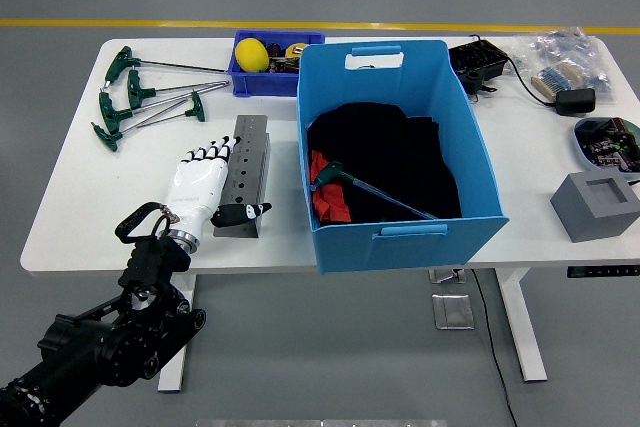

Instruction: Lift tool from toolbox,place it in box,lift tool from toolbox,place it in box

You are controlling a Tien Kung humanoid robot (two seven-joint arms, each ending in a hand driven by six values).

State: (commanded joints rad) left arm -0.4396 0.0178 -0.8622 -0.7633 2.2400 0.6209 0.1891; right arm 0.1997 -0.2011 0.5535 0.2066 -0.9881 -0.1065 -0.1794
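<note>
A green-handled T-shaped hex key with a long steel shaft [362, 186] lay inside the large light-blue plastic box [395, 147], resting on black cloth [400, 162] next to a scrap of red material [328, 201]. Just left of the box stood the grey metal tool-holder block with a row of holes [244, 175]. Five more green-handled T-shaped hex keys [140, 97] lay loose on the white table [70, 187] beyond it, towards the far left corner. A small dark-blue plastic bin [262, 75] behind the box held a yellow rounded object [251, 54] and some small dark parts.

The robot's white left hand [203, 188] rested beside the grey block, its fingers [212, 155] stretched out flat and apart, holding nothing, the fingertips touching or nearly touching the block's left side and the thumb pointing across its near end. A grey foam cube with a square recess [595, 204] sat at the table's right edge.
</note>
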